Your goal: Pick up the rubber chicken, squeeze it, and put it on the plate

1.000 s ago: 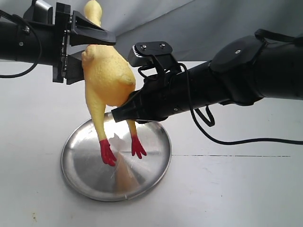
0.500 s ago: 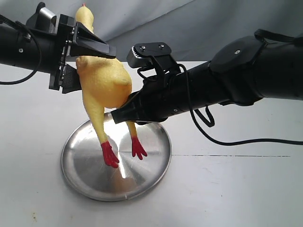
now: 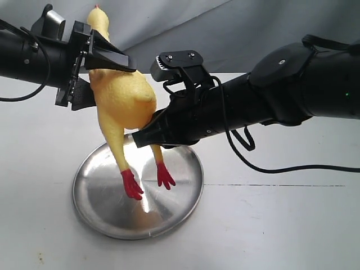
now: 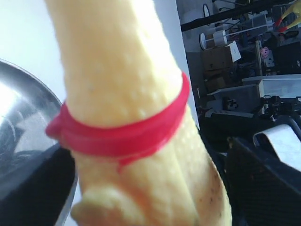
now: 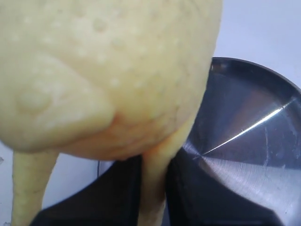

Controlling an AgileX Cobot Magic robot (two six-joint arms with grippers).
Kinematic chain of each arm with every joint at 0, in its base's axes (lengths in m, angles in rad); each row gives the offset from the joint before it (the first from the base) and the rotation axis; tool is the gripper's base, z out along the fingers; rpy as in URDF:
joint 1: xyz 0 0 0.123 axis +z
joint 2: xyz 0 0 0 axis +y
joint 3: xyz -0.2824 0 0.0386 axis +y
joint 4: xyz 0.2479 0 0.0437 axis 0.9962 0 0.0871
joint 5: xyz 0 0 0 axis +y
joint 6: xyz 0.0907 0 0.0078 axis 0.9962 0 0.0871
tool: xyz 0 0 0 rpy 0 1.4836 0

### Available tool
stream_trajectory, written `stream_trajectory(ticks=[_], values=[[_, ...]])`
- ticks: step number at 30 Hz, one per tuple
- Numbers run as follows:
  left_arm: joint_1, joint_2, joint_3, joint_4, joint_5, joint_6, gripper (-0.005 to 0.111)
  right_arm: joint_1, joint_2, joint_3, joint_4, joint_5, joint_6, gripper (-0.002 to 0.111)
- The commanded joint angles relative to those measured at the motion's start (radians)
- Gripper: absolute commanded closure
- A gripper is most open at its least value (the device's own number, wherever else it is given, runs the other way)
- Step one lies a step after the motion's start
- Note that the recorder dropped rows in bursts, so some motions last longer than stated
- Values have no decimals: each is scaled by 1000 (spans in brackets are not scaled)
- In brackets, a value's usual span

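The rubber chicken [image 3: 124,95] hangs upright over the plate [image 3: 101,205], its red feet just above the steel. My left gripper [image 3: 104,73] is wide open around its neck and upper body near the red collar [image 4: 122,134]. The dark fingers [image 4: 33,188] flank the neck in the left wrist view. Reaching in from the right, my right gripper [image 3: 147,135] is shut on one thin yellow leg [image 5: 153,183] under the plump body [image 5: 108,70]. The head sticks up behind the left gripper, with only a trace of the red comb showing. The plate [image 5: 254,141] lies below.
The plate rests on a white table [image 3: 270,225] with a grey backdrop [image 3: 236,34] behind. A black cable [image 3: 292,167] from the right arm trails over the table. Shelves and boxes [image 4: 225,61] show far off in the left wrist view.
The left gripper has tilted, moving the chicken's head leftward and letting the feet sink slightly toward the plate. The right gripper keeps its hold on the leg, barely moving.
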Motion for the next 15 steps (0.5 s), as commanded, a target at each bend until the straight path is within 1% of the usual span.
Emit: stream_trajectory(ticks=[1, 2, 3, 9, 11, 13, 14, 15], values=[[-6, -10, -4, -4, 37, -37, 66, 3, -2, -5, 1, -17, -16, 108], [-6, -10, -4, -4, 37, -25, 101, 3, -2, -5, 1, -17, -16, 108], [-6, -10, -4, -6, 37, 0, 105, 3, -2, -5, 1, -17, -16, 108], [-6, -10, -4, -10, 52, 0, 107, 3, -2, -5, 1, -17, -16, 108], [-6, -10, -4, -52, 59, 0, 107, 3, -2, -5, 1, -17, -16, 108], [-6, -10, -4, -106, 67, 23, 103, 3, -2, -5, 1, -13, -16, 108], [-6, -10, -4, -124, 67, 33, 100, 3, -2, -5, 1, -8, -16, 108], [-6, -10, -4, -136, 67, 44, 94, 3, -2, -5, 1, -4, -16, 108]])
